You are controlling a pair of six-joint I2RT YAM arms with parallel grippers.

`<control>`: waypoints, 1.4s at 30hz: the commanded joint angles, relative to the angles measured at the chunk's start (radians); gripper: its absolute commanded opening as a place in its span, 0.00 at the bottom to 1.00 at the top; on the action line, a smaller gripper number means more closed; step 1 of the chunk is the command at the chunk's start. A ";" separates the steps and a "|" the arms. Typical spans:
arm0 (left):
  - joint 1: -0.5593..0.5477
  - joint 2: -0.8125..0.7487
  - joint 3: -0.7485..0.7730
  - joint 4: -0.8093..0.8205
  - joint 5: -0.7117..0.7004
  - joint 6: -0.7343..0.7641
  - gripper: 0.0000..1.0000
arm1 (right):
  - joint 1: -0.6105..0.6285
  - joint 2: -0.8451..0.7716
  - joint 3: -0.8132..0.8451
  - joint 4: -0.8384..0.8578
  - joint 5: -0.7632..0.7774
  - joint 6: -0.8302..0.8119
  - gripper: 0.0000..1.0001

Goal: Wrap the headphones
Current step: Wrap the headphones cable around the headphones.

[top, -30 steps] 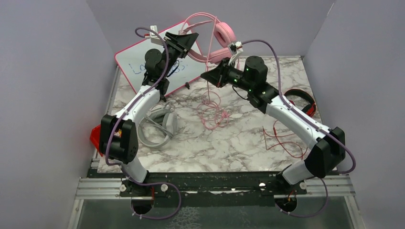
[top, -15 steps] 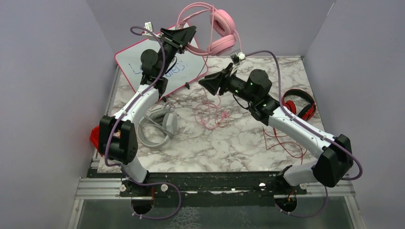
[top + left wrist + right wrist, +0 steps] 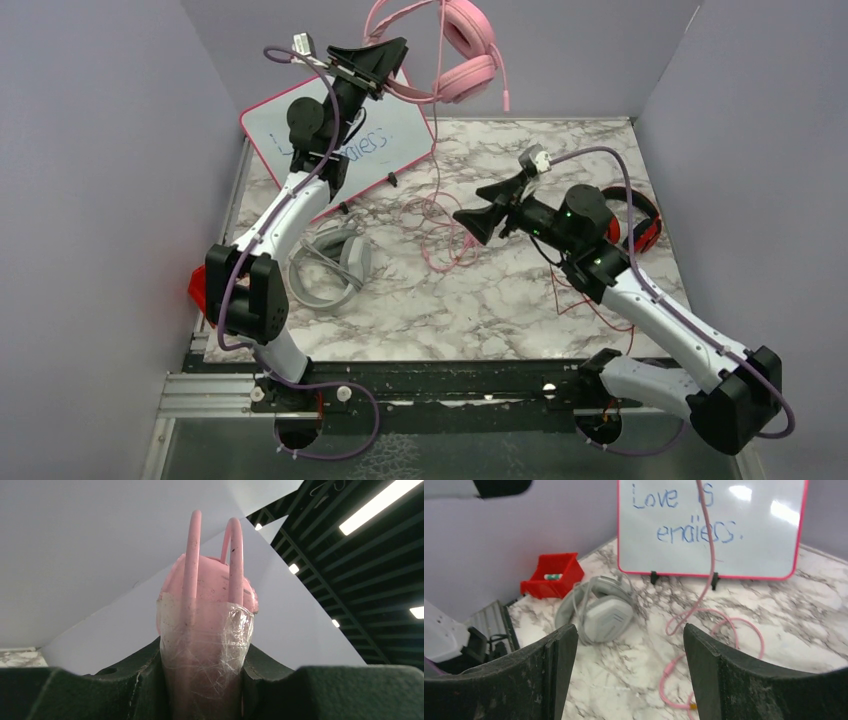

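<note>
Below the right claw [image 3: 629,665], jaws spread wide and empty, lies the white marble-patterned tabletop [image 3: 804,595], a pink-framed whiteboard [image 3: 704,525] standing ahead. The left claw [image 3: 388,65], high in the air, clamps the band of the pink over-ear headphones [image 3: 470,45], cups just beyond it. Grey-white padded headphones [image 3: 601,612] lie ahead-left of the right claw, with the thin pink cable [image 3: 712,560] looping just ahead.

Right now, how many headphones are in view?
3. The pink pair hangs from the left gripper; the grey pair lies beside the left arm; the red-and-black pair lies partly hidden behind the right arm.
</note>
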 commanded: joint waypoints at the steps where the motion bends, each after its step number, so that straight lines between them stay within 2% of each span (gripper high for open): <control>1: 0.010 -0.045 0.086 0.117 0.002 -0.069 0.09 | -0.100 -0.015 -0.167 0.165 -0.123 0.001 0.82; 3: 0.008 -0.050 0.096 0.117 0.004 -0.077 0.09 | -0.123 0.054 -0.230 0.342 -0.208 0.050 0.82; 5: 0.005 -0.057 0.099 0.117 0.000 -0.083 0.09 | -0.123 0.173 -0.211 0.448 -0.275 0.094 0.81; 7: 0.004 -0.071 0.101 0.117 -0.001 -0.084 0.09 | -0.116 0.277 -0.205 0.561 -0.280 0.151 0.81; 9: 0.004 -0.082 0.102 0.115 -0.004 -0.083 0.09 | -0.111 0.377 -0.212 0.756 -0.309 0.222 0.81; 12: 0.004 -0.084 0.117 0.105 0.001 -0.086 0.09 | -0.080 0.502 -0.195 0.926 -0.352 0.295 0.81; 18: 0.004 -0.090 0.141 0.101 -0.001 -0.091 0.09 | -0.037 0.692 -0.210 1.158 -0.253 0.399 0.74; 21: 0.004 -0.097 0.149 0.098 0.002 -0.090 0.09 | -0.038 0.738 -0.201 1.171 -0.204 0.405 0.72; 29: 0.004 -0.121 0.159 0.096 0.008 -0.089 0.09 | -0.038 0.853 -0.112 1.184 -0.187 0.410 0.65; 35: 0.004 -0.128 0.174 0.096 0.008 -0.112 0.09 | -0.037 0.921 -0.109 1.271 -0.139 0.460 0.47; 42: 0.000 -0.169 0.167 0.101 0.036 -0.170 0.09 | -0.060 1.000 -0.018 1.291 -0.124 0.460 0.09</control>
